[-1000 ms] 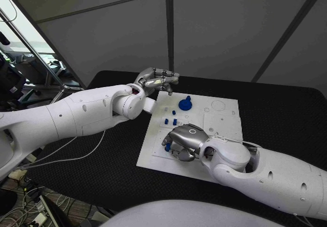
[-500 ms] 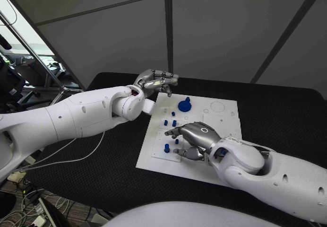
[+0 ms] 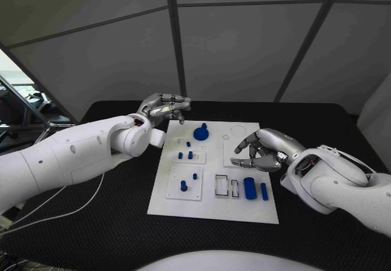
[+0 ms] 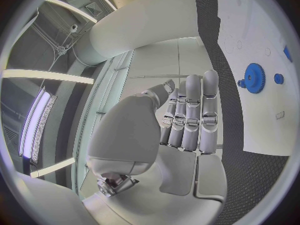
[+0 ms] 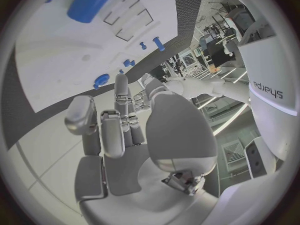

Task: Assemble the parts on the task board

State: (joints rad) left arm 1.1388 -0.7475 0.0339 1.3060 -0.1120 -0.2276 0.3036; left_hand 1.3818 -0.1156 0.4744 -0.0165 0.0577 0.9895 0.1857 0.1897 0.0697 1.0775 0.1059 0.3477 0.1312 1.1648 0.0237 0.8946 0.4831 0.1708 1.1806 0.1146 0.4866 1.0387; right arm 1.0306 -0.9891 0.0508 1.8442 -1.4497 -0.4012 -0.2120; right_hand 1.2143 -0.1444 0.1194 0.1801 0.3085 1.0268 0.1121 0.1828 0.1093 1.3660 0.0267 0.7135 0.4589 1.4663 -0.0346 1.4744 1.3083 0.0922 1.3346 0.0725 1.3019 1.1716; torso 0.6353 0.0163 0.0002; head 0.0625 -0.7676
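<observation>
Head view gives you the white task board [image 3: 213, 210] lying flat in the middle of the black surface [image 3: 326, 226], with both hands above its far half. Your left hand [image 3: 165, 105] hovers just past the board's far left corner, fingers close together and nothing in them; the left wrist view confirms the fingers [image 4: 195, 115] lie side by side, reaching out from the palm. Your right hand [image 3: 262, 149] sits over the board's right side, fingers bent but apart, holding nothing (the thumb points toward the board's middle).

On the board you can see a blue gear [image 3: 201, 133] near the far edge, close to the left hand. Small blue pegs [image 3: 190, 154] stand nearer the middle-left, and two more pegs [image 3: 184, 186] stand in a raised white square toward the near left. Two long blue bars [image 3: 249, 188] lie side by side at the near right, just beside empty rectangular slots [image 3: 221, 186].
</observation>
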